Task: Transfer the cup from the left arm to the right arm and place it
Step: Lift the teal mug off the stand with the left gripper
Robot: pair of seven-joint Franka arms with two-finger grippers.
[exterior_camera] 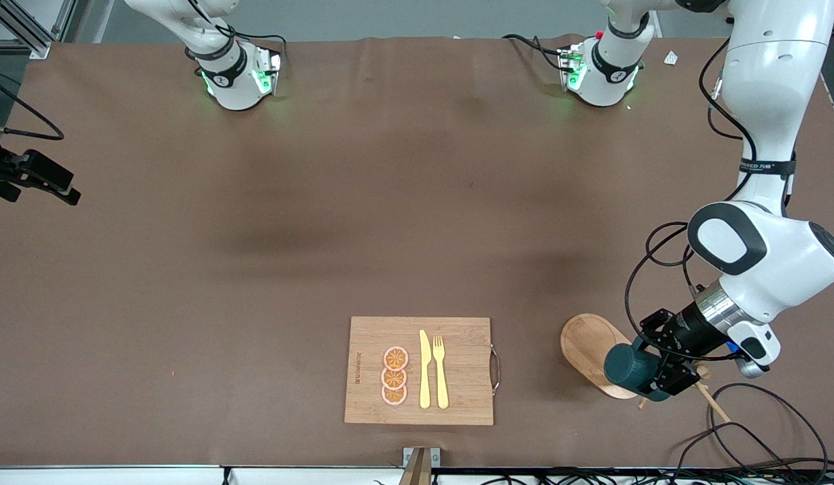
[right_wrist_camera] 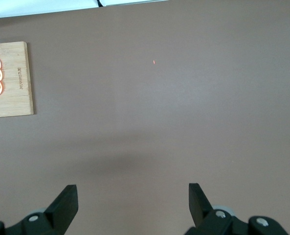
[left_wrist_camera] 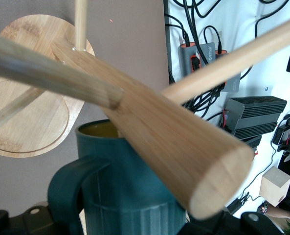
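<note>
The dark teal cup (exterior_camera: pixel 629 367) lies on its side in my left gripper (exterior_camera: pixel 659 377), which is shut on it, over the oval wooden base (exterior_camera: pixel 582 343) at the left arm's end of the table. In the left wrist view the cup (left_wrist_camera: pixel 130 196) shows its loop handle and mustard inside. It is close under the thick post (left_wrist_camera: pixel 174 142) and pegs of a wooden mug stand. My left gripper (left_wrist_camera: pixel 135 223) grips the cup's body. My right gripper (exterior_camera: pixel 53 185) hangs open and empty over bare table at the right arm's end. It also shows in the right wrist view (right_wrist_camera: pixel 132 196).
A rectangular wooden cutting board (exterior_camera: pixel 464 350) with orange slices, a yellow knife and a yellow fork lies near the front edge, mid-table. It also shows in the right wrist view (right_wrist_camera: pixel 17 98). Cables (exterior_camera: pixel 760 431) trail by the stand.
</note>
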